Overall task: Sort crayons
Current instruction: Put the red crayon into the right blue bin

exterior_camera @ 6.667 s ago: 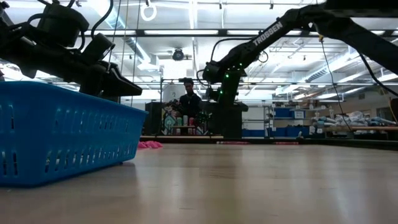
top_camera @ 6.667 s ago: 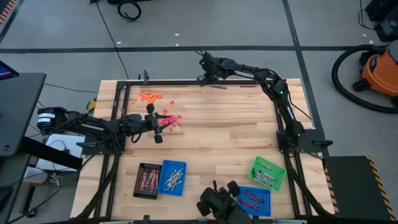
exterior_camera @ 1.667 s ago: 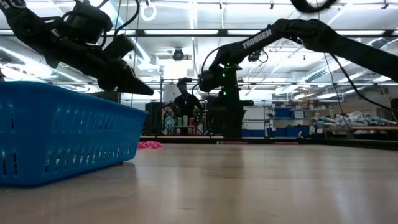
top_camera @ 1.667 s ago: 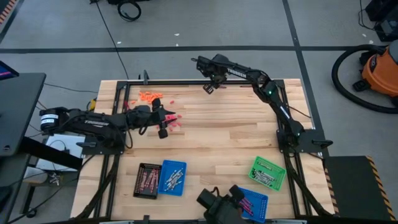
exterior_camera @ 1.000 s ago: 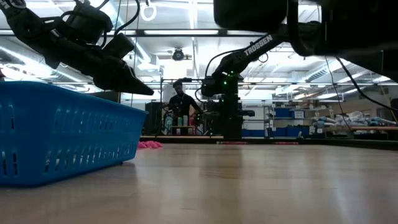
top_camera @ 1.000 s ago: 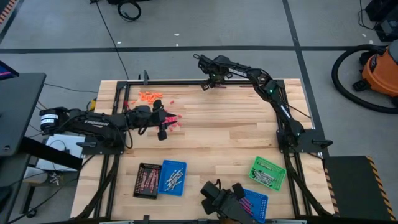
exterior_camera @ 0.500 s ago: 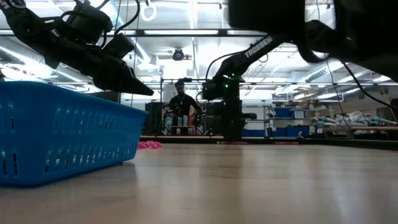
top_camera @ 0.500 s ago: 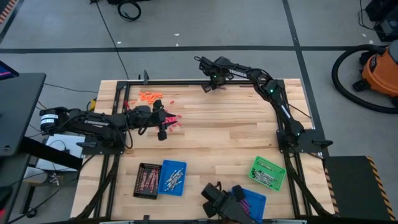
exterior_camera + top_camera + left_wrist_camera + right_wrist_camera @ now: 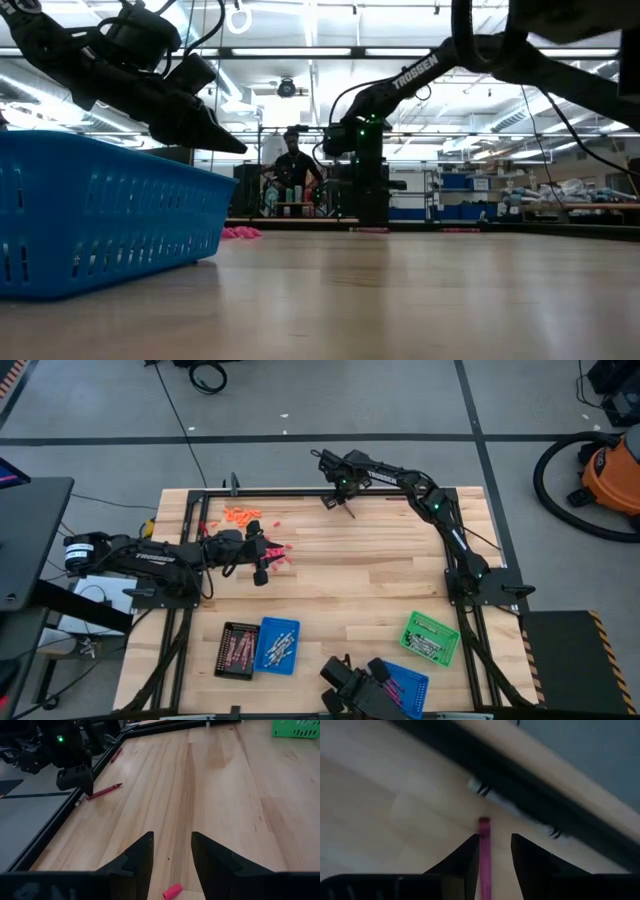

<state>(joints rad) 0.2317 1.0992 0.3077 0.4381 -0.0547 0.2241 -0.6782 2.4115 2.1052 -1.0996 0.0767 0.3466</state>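
The sorting looks partly done; the black tray [image 9: 237,649], blue tray [image 9: 277,645] and green tray [image 9: 431,637] each hold crayons; orange crayons [image 9: 240,515] and pink crayons [image 9: 277,553] lie loose. The right gripper [image 9: 340,493] at the far edge straddles a dark red crayon [image 9: 484,852], fingers parted; the left gripper [image 9: 262,560] hangs unclenched over the pink ones.
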